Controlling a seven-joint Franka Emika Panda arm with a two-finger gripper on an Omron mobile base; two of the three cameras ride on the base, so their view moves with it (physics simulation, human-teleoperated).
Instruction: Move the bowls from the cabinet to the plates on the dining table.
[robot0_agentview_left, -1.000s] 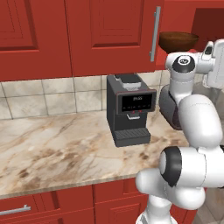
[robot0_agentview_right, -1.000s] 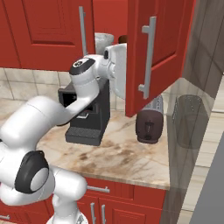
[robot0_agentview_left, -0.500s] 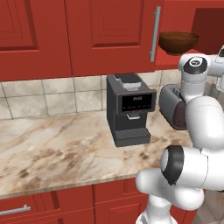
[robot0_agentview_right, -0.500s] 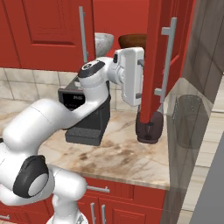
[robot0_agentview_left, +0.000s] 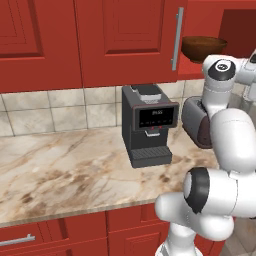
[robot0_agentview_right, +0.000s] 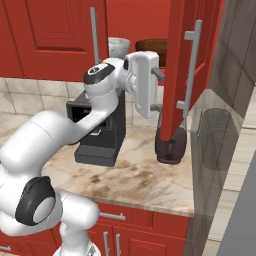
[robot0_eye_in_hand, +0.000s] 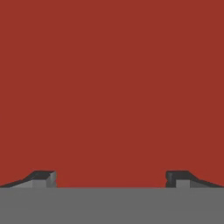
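Gripper (robot0_agentview_right: 161, 91) open, at cabinet door (robot0_agentview_right: 182, 65), bowls (robot0_agentview_right: 151, 46) above

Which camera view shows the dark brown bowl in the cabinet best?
The left base view: the dark brown bowl sits in plain sight on the red shelf. In the right base view the open door and the hand cover most of it. The hand view faces red surface.

2 bowls (robot0_agentview_right: 119, 46), 1 coffee machine (robot0_agentview_left: 149, 123), 1 toaster (robot0_agentview_left: 196, 122).
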